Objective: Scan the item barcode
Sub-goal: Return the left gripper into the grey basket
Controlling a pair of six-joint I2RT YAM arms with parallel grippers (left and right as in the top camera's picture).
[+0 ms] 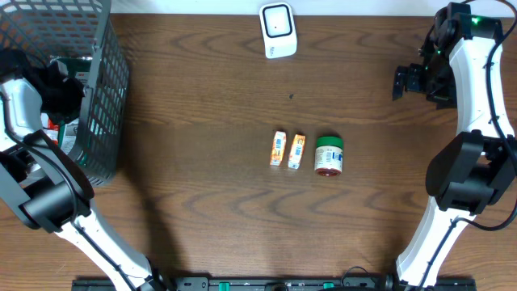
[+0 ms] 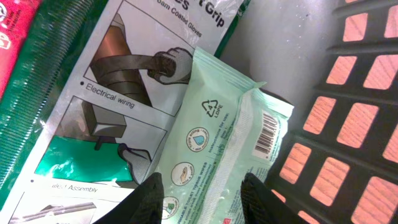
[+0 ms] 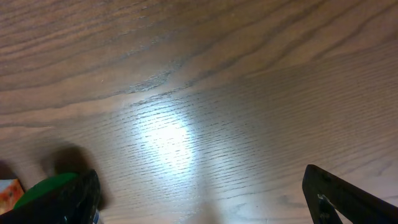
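Seen from above, a grey mesh basket (image 1: 109, 89) stands at the far left of the brown wooden surface (image 1: 202, 97); the white-and-black left arm (image 1: 18, 101) reaches down into it. Inside (wrist view), a pale green soft packet of wipes (image 2: 214, 143) lies tilted across a green-and-white printed glove card (image 2: 112, 93); its black-and-white barcode (image 2: 268, 132) faces up, near the basket's wall. The left jaws stand on either side of the packet's lower end, close against it; I cannot tell whether they press on it. At top centre sits a white barcode scanner (image 1: 277, 31). Mid-surface lies a small orange box (image 1: 279, 149); just beside it is a second orange box (image 1: 296, 151), then a green-lidded jar (image 1: 329, 156). At the far right the white right arm (image 1: 472, 73) is raised; the right jaws are spread wide over bare wood, holding nothing.
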